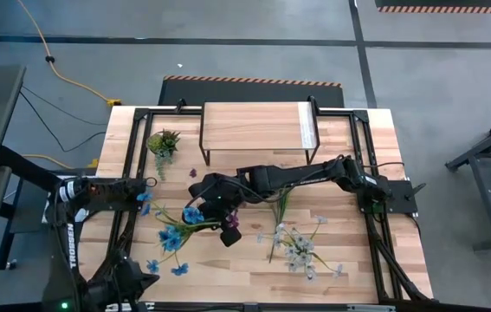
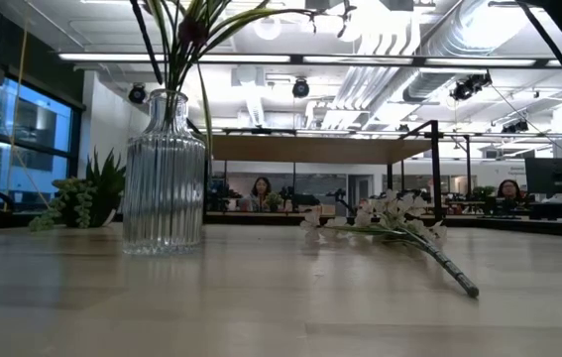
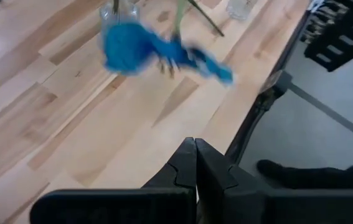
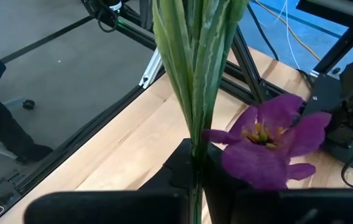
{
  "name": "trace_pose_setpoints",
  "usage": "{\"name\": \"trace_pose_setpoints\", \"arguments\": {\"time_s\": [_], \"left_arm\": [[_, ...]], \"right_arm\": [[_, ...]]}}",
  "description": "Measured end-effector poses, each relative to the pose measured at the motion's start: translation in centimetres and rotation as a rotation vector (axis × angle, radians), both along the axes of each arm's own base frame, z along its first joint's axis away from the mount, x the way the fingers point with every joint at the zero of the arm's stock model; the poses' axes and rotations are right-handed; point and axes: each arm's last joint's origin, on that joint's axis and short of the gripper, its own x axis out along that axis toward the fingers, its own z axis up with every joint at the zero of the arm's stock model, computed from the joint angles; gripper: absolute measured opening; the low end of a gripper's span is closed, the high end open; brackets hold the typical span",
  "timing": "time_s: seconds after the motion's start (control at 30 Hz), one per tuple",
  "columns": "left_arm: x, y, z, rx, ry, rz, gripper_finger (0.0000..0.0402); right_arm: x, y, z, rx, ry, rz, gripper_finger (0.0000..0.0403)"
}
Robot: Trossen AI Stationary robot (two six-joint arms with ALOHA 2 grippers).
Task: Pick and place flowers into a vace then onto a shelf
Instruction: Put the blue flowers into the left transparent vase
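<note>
Right wrist view: the right gripper (image 4: 196, 163) is pinched on a purple flower (image 4: 269, 140) at its green stem, whose long leaves rise past the dark fingers (image 4: 177, 167). Seen from above, this gripper (image 1: 215, 208) hangs over the middle of the table (image 1: 349, 269), its arm reaching in from the right edge, with a purple blossom (image 1: 230, 234) showing just beside it.

Left wrist view: the left gripper (image 3: 195, 163) has its fingers nearly closed with nothing visible between them, above bare planks near a table edge; blurred blue flowers (image 3: 136, 46) show beyond it. From above, this gripper (image 1: 144, 184) sits at the left side of the table, with the blue flowers (image 1: 172, 236) standing in a vase between the two arms.

White flowers (image 1: 297, 247) lie flat on the right front of the table, well apart from both grippers; the low view shows them (image 2: 385, 216) lying stem toward the camera.

Low view: a ribbed glass vase (image 2: 165, 174) stands upright on the table with green stems in it. A small potted plant (image 1: 164, 141) stands at the left rear.

Farthest back, the shelf (image 1: 258, 128) stands at the rear centre of the table, its plank top bare. Two people sit in the room behind.
</note>
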Motion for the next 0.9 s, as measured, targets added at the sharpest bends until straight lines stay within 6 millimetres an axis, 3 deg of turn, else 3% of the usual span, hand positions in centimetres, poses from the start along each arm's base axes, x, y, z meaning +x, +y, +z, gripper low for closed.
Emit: {"name": "trace_pose_setpoints", "arguments": {"time_s": [0.47,0.73,0.9], "left_arm": [[0.4,-0.7,-7.2,-0.074,-0.074,0.154,0.0037],[2.3,1.2,-10.5,-0.002,-0.126,0.210,0.0037],[2.4,2.1,-11.8,0.067,-0.160,0.202,0.0037]], "right_arm": [[0.0,0.1,0.0,0.003,0.001,0.005,0.0017],[0.0,0.1,0.0,0.003,0.001,0.005,0.0013],[0.0,0.1,0.0,0.003,0.001,0.005,0.0015]]}}
